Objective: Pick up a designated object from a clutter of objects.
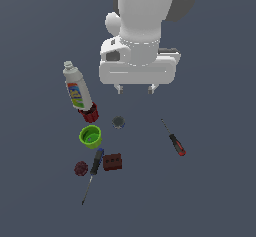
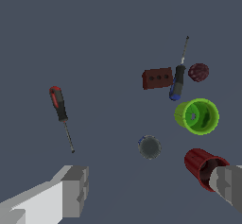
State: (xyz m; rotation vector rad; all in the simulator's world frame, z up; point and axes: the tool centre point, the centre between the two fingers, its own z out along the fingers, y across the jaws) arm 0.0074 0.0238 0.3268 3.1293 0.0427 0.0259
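you have the gripper (image 1: 135,89) hanging above the counter (image 1: 215,191) with its fingers (image 2: 71,190) spread wide and nothing between them. the dark red mug (image 1: 90,113) stands upright by the base of the white bottle (image 1: 77,87); its inside is too dark to read. just beside it the green cup (image 1: 90,136) stands open, only green showing inside. the grey disc (image 1: 118,122) sits near both.
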